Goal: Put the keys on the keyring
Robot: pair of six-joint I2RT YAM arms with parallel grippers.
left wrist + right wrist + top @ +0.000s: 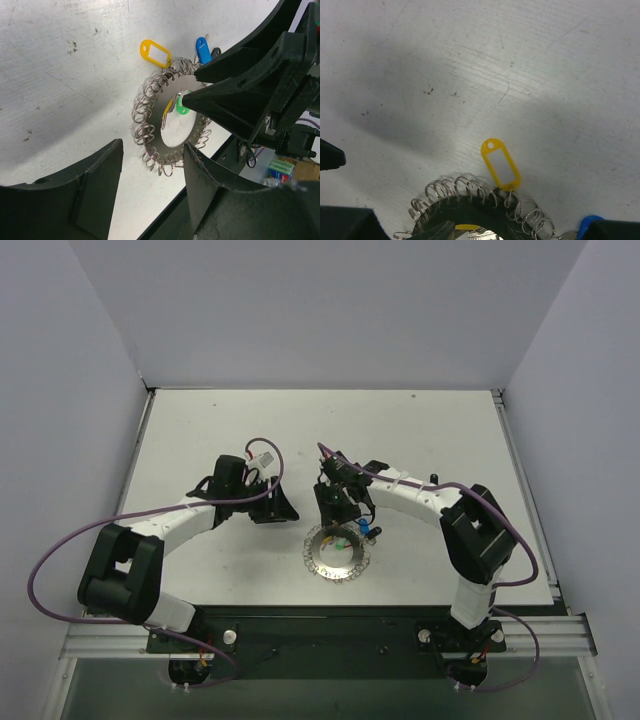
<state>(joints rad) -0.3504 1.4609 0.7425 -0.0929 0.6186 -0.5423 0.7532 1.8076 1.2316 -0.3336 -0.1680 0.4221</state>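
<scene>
While the keyring [337,553] lies on the tabletop [200,440], the left tool [154,150] stands apart and empty. The right tool [189,89] does not clamp the green key [184,107].

One keyring [175,151], that's it for rings. Plastic tags, I count at least four: yellow, blue, green and black. Little wire loops [145,131] round the rim: loads, too overlapped to count properly. Two grippers, left gripper [283,510] and right gripper [342,520].
</scene>
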